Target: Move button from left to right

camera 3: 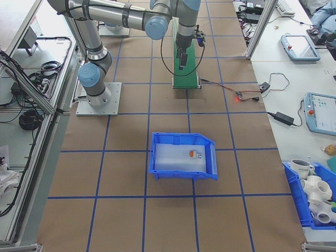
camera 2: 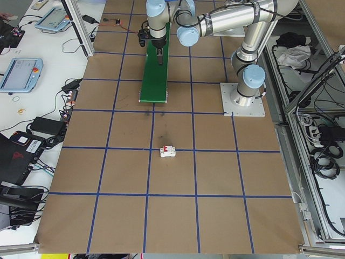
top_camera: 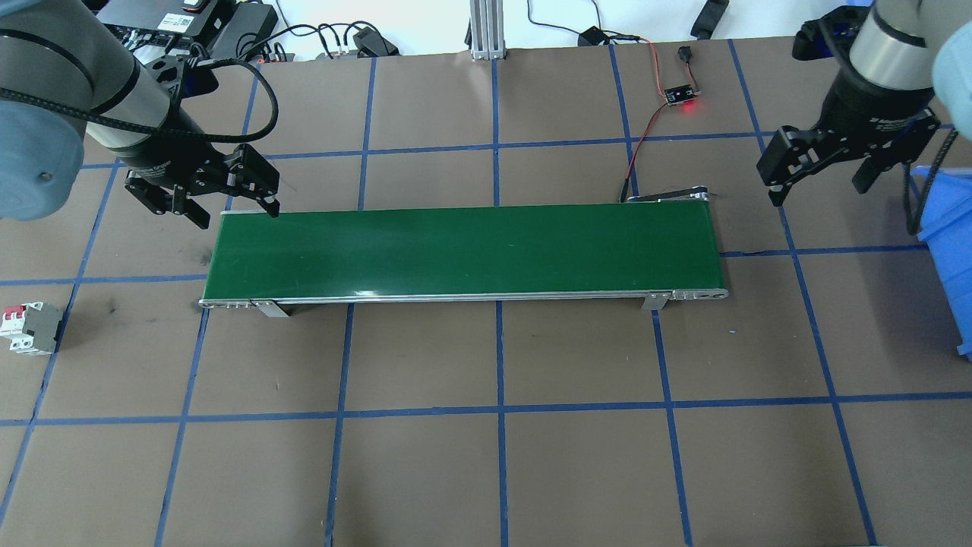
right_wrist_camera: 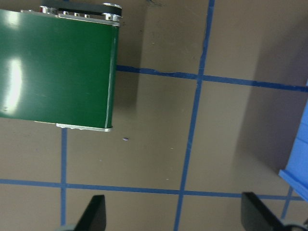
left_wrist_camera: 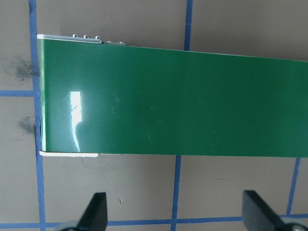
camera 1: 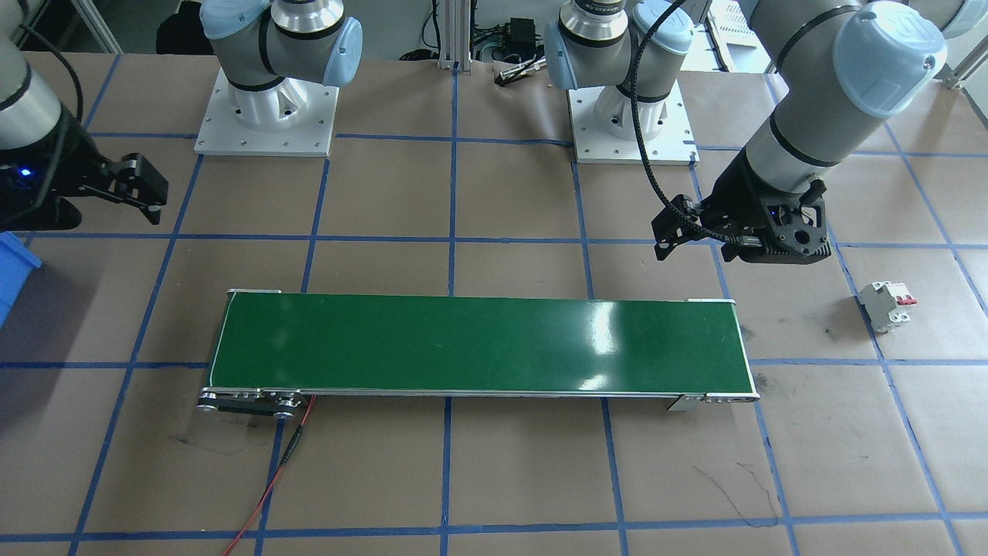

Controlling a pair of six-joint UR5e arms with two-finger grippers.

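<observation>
The button (camera 3: 195, 154) lies as a small object inside the blue bin (camera 3: 157, 169) in the exterior right view, too small to make out in detail. My left gripper (top_camera: 226, 203) hangs open and empty over the table beside the left end of the green conveyor belt (top_camera: 463, 251). In the left wrist view its two fingertips (left_wrist_camera: 96, 211) stand wide apart with only table between them. My right gripper (top_camera: 820, 184) is open and empty too. It hovers between the belt's right end and the blue bin (top_camera: 945, 251).
A white circuit breaker with red levers (top_camera: 30, 328) lies on the table far to my left. A red and black wire runs from the belt's right end to a small board with a red light (top_camera: 681, 95). Blue tape lines grid the brown table.
</observation>
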